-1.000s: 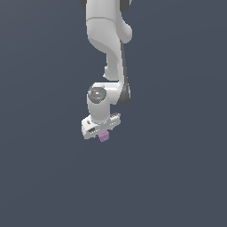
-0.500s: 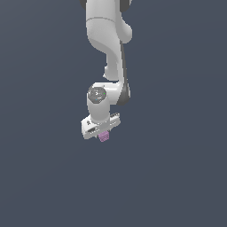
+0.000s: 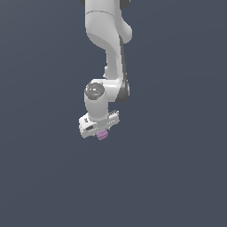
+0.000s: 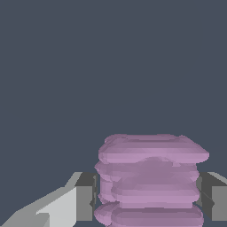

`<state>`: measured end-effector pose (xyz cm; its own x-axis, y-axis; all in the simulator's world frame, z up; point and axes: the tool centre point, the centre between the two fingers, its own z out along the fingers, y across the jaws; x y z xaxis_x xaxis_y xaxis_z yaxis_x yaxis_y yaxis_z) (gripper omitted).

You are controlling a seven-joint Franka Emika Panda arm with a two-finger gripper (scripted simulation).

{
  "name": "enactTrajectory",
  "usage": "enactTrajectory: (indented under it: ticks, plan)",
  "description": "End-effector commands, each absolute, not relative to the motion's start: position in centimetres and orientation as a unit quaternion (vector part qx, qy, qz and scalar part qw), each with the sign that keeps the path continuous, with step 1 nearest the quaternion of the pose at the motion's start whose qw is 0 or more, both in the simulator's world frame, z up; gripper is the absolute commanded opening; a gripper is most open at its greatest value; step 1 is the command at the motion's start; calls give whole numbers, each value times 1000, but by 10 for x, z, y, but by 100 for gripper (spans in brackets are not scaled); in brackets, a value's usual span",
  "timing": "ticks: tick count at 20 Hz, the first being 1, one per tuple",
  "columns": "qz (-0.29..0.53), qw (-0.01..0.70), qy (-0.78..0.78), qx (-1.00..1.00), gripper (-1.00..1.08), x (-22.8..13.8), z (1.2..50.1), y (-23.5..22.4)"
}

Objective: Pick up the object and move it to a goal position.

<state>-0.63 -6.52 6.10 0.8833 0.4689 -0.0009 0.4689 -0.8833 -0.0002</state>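
Fingers (image 4: 84,201) of the white gripper (image 3: 101,131) press against both ribbed sides of the pale purple object (image 4: 150,177), holding it clamped between them. In the exterior view the object (image 3: 103,135) peeks out just beneath the downward-pointing arm (image 3: 108,48), against plain dark grey.

All around is one flat backdrop (image 3: 177,177) of dark slate blue-grey, even in tone from edge to edge in the exterior view. The wrist view shows the same plain colour (image 4: 111,66). The light is soft and even, casting no shadow on the backdrop.
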Motion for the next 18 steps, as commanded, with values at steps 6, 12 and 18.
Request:
enactTrajectory:
  ticks: [6,12,18]
  plan:
    - [0,0,242,970,-100,-1,114,-82]
    - [0,0,242,970,-100,5,177,-102]
    - [0,0,242,970,-100,13,242,-122]
